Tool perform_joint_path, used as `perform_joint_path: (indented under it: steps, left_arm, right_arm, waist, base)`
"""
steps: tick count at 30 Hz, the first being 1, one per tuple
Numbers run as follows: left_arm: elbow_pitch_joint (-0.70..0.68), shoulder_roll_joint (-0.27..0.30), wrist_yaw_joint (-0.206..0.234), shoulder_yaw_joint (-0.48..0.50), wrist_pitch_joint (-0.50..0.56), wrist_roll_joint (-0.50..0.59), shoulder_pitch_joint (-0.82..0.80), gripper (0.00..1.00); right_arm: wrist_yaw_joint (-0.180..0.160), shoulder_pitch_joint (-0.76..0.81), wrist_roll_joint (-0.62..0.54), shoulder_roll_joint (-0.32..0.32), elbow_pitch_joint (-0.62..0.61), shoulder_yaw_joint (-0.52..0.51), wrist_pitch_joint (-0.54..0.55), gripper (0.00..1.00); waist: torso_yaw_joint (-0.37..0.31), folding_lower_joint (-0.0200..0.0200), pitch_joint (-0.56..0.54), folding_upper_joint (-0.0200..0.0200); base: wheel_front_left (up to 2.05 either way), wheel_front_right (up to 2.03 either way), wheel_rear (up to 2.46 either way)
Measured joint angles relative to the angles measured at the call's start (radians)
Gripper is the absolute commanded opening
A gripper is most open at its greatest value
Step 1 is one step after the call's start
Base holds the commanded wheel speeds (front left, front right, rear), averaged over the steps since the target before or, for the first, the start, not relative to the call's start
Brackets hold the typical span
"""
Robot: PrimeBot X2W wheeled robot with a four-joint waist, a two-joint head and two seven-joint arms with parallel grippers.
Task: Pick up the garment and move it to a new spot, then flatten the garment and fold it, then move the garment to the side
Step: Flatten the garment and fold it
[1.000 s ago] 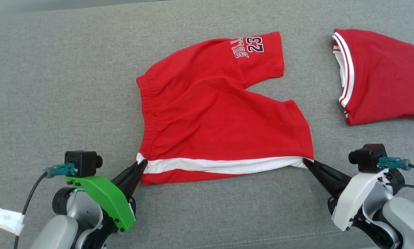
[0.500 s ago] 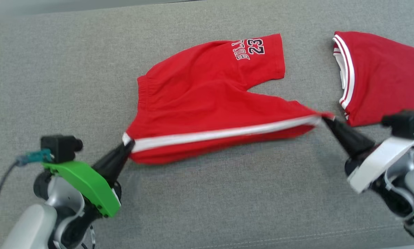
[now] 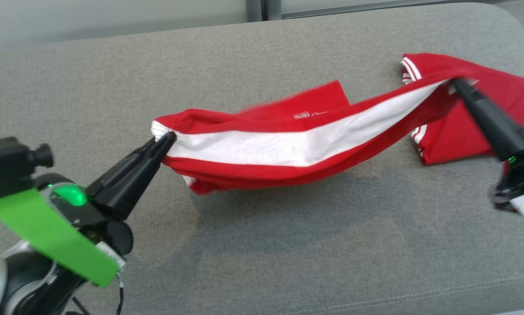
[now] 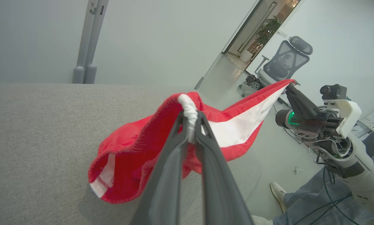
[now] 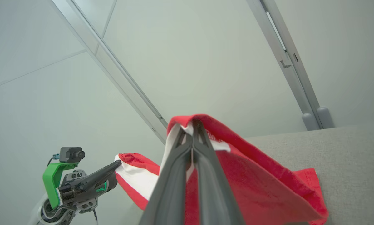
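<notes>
Shorts are hanging in a long, sagging band above the couch, stretched between both grippers and lifted clear of its grey surface along most of their length; one leg is trailing toward the couch's back, and whether it is touching cannot be told. Reaching up from the couch's front left, the left gripper is slanting toward the couch's back right, its fingers pressing narrow on the bunched white end of the waistband. Raised higher over the couch's right end, the right gripper is pointing toward the couch's back left, its tips squeezing together on the opposite end of the side stripe at the hem. Soft red knit is drooping in a shallow curve, a broad white stripe is running the whole span, and the gathered waistband is puckering into ribs beside the left tips. Small white lettering is showing on the far leg, too blurred to read. Both pairs of fingers are looking long, tapered and matte black; a green plastic bracket carrying a small black camera is sitting behind the left pair. Coarse woven fabric is covering the couch, with a rounded corner and a seam near its front edge. A red shirt with white-striped trim is lying flat on the couch's right end, beneath the right gripper.
</notes>
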Motion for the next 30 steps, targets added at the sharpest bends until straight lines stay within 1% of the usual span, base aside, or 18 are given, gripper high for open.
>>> perform_joint_path:
  steps: [2,4,7,10,13,15,18,19,20,21,23,24,25,26,28,30]
  left_arm:
    - [-0.084,0.024,0.001,0.02,0.019,-0.029,0.0,0.0]
    - [-0.163,0.046,0.013,0.034,0.052,-0.047,-0.002,0.0]
    - [-0.247,0.072,0.05,0.055,0.099,-0.078,-0.014,0.0]
    - [-0.289,0.109,0.106,0.086,0.151,-0.103,-0.039,0.0]
    - [-0.283,0.143,0.166,0.106,0.21,-0.128,-0.058,0.0]
    - [-0.244,0.154,0.183,0.113,0.244,-0.159,-0.075,0.0]
    - [-0.134,0.147,0.193,0.108,0.284,-0.204,-0.132,0.0]
    - [-0.088,0.142,0.193,0.1,0.3,-0.215,-0.161,0.0]
    - [-0.042,0.137,0.193,0.092,0.31,-0.212,-0.194,0.0]
    - [0.008,0.135,0.193,0.083,0.318,-0.203,-0.237,0.0]
    - [0.096,0.125,0.193,0.069,0.321,-0.152,-0.346,0.0]
    - [0.134,0.104,0.192,0.066,0.313,-0.135,-0.415,0.0]
    - [0.172,0.067,0.191,0.065,0.29,-0.123,-0.486,0.0]
    - [0.209,0.026,0.191,0.066,0.253,-0.083,-0.559,0.0]
    - [0.266,-0.025,0.184,0.058,0.188,0.027,-0.692,0.0]
    - [0.293,-0.059,0.184,0.048,0.108,0.139,-0.796,0.0]
  right_arm:
    - [0.003,0.0,0.037,-0.036,-0.081,-0.058,-0.015,0.0]
    - [0.003,0.0,0.071,-0.067,-0.151,-0.113,-0.02,0.0]
    - [0.003,-0.001,0.13,-0.102,-0.205,-0.195,-0.026,0.0]
    - [-0.002,0.0,0.177,-0.159,-0.205,-0.249,-0.007,0.0]
    - [-0.029,0.0,0.234,-0.196,-0.195,-0.267,0.036,0.0]
    - [-0.048,-0.005,0.254,-0.212,-0.173,-0.267,0.064,0.0]
    - [-0.078,-0.083,0.269,-0.203,-0.114,-0.256,0.092,0.0]
    - [-0.098,-0.132,0.269,-0.188,-0.091,-0.251,0.091,0.0]
    - [-0.11,-0.185,0.269,-0.172,-0.074,-0.235,0.1,0.0]
    - [-0.131,-0.243,0.264,-0.146,-0.056,-0.217,0.103,0.0]
    - [-0.175,-0.371,0.23,-0.088,-0.018,-0.186,0.101,0.0]
    - [-0.202,-0.445,0.216,-0.045,0.006,-0.182,0.086,0.0]
    - [-0.24,-0.524,0.213,0.011,0.035,-0.183,0.054,0.0]
    - [-0.26,-0.598,0.202,0.055,0.069,-0.176,0.032,0.0]
    - [-0.271,-0.723,0.127,0.117,0.143,-0.163,-0.027,0.0]
    - [-0.264,-0.81,0.018,0.129,0.189,-0.146,-0.068,0.0]
  waist:
    - [-0.009,0.0,-0.009,0.0]
    - [-0.02,0.0,-0.016,0.0]
    - [-0.036,0.0,-0.019,0.0]
    - [-0.046,0.0,-0.011,0.0]
    - [-0.049,0.0,0.01,0.0]
    - [-0.049,0.0,0.029,0.0]
    - [-0.048,0.0,0.062,0.0]
    - [-0.046,0.0,0.074,0.0]
    - [-0.045,0.0,0.086,0.0]
    - [-0.043,0.0,0.099,0.0]
    - [-0.038,0.0,0.124,0.0]
    - [-0.035,0.0,0.137,0.0]
    - [-0.033,0.0,0.15,0.0]
    - [-0.03,0.0,0.163,0.0]
    - [-0.024,0.0001,0.191,0.0]
    - [-0.018,0.0001,0.218,0.0]
  base:
    - [0.0,0.0,0.0]
    - [0.0,0.0,0.0]
    - [0.0,0.0,0.0]
    - [0.0,0.0,0.0]
    - [0.0,0.0,0.0]
    - [0.0,0.0,0.0]
    - [0.0,0.0,0.0]
    - [0.0,0.0,0.0]
    - [0.0,0.0,0.0]
    - [0.0,0.0,0.0]
    - [0.0,0.0,0.0]
    - [0.0,0.0,0.0]
    - [0.0,0.0,0.0]
    - [0.0,0.0,0.0]
    - [0.0,0.0,0.0]
    - [0.0,0.0,0.0]
